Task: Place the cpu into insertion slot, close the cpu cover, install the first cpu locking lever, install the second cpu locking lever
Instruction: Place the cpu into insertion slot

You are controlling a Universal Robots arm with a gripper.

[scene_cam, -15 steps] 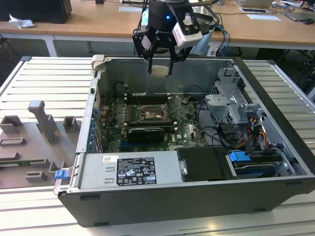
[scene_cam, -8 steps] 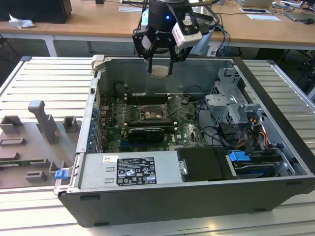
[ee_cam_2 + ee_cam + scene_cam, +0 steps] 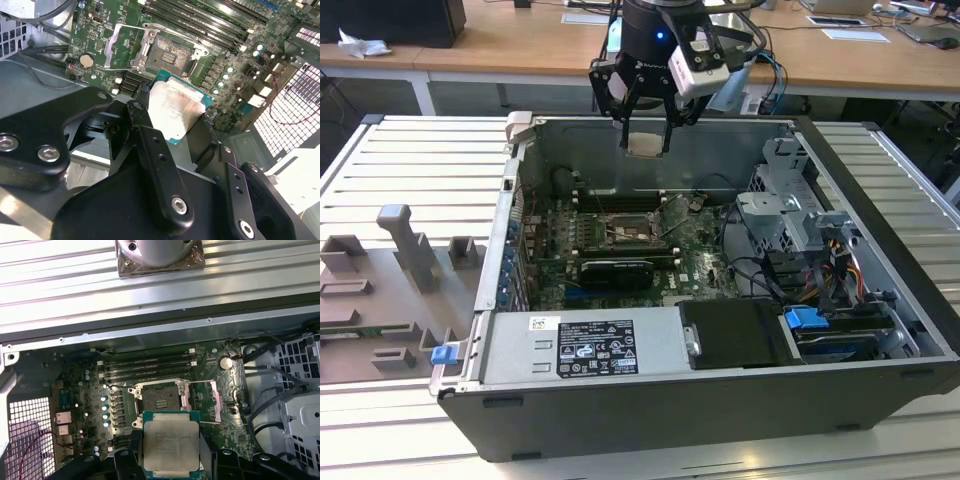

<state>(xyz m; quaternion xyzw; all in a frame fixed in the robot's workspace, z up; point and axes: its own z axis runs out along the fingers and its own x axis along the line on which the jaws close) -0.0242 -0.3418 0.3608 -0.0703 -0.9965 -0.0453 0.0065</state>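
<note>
Silvery-beige cpu clamped in black gripper, held above open computer case, insertion slot bare on motherboard, cpu cover flipped open beside it

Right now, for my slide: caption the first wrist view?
Gripper holds cpu above the motherboard; slot open and empty.

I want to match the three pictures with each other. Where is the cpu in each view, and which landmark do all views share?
Exterior view: the cpu hangs in the gripper, above the open computer case.
Second wrist view: the cpu is held between the black gripper links, near the insertion slot but apart from it.
First wrist view: the cpu is held next to the same slot.
Shared landmark: the empty insertion slot.
</note>
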